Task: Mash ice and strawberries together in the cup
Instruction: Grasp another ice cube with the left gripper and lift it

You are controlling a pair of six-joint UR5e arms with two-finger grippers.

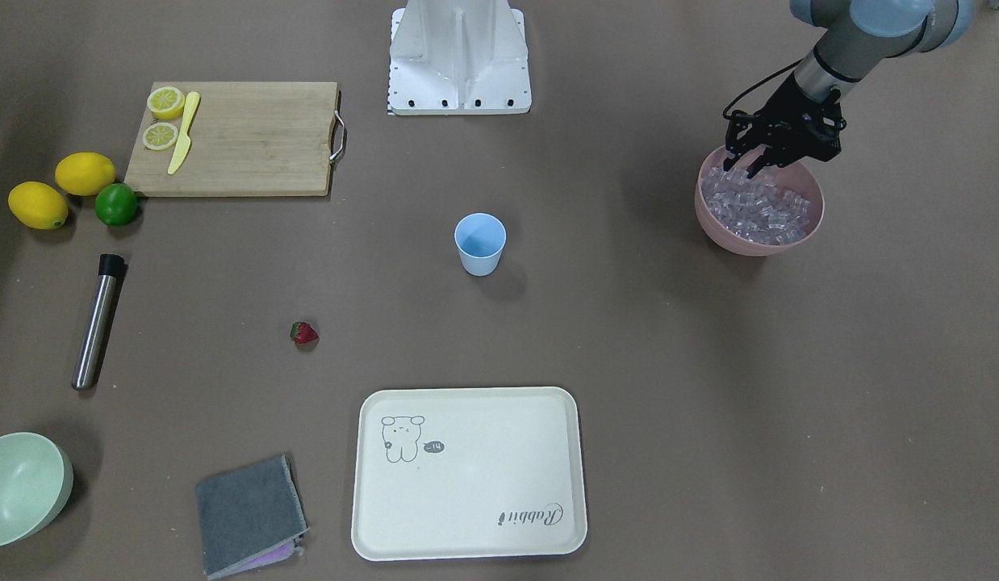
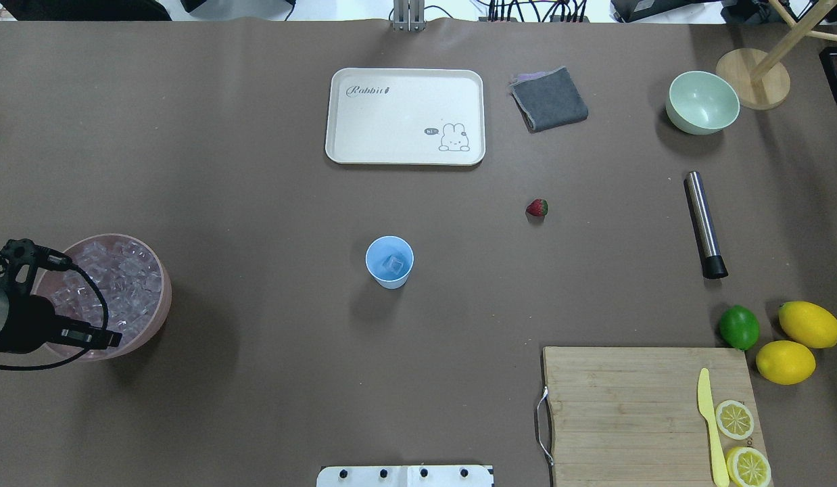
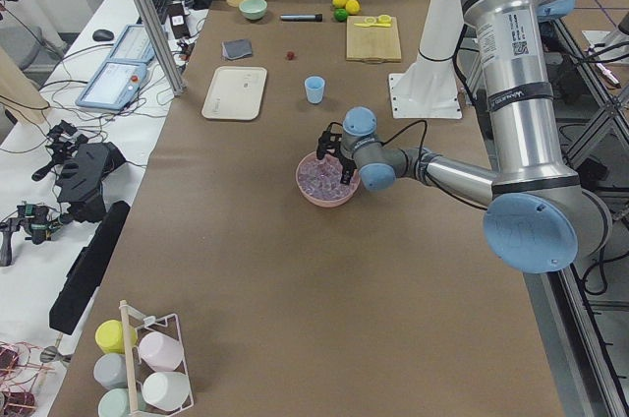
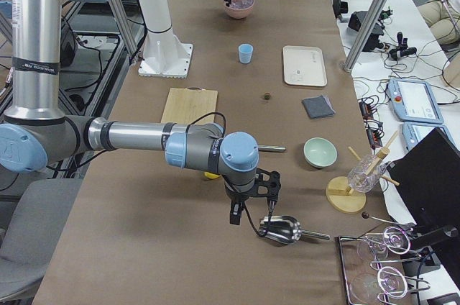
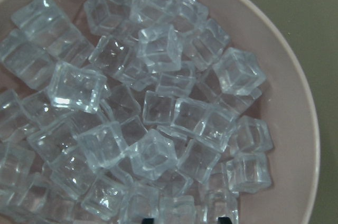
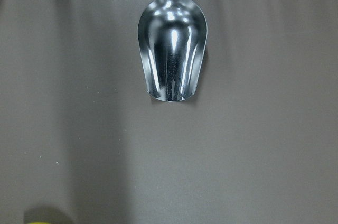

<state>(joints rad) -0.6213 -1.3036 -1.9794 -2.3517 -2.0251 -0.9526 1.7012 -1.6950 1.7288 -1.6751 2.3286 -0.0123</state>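
Ice (image 5: 158, 155) heaps the pink bowl (image 5: 296, 129) beneath the left gripper (image 1: 746, 164), whose jaws stand apart. The cup (image 2: 389, 262) stands upright mid-table, and the strawberry (image 2: 537, 207) lies toward the robot's right of it, leaves pointing away. The right gripper (image 4: 251, 211) is wide open.

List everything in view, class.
cup: one, blue, centre
pink bowl: one, left
ice: many, clear, pink bowl; one in cup
strawberry: one, red, mid-right
tray: one, cream, far
cloth: one, grey, beside tray
green bowl: one, far right
rod: one, steel, right
lime: one, green, right
lemons: two, yellow, beside lime
board: one, wood, right
lemon halves: two, on board
knife: one, yellow, on board
scoop: one, steel, right end
left pincer: open, over ice
right pincer: above scoop
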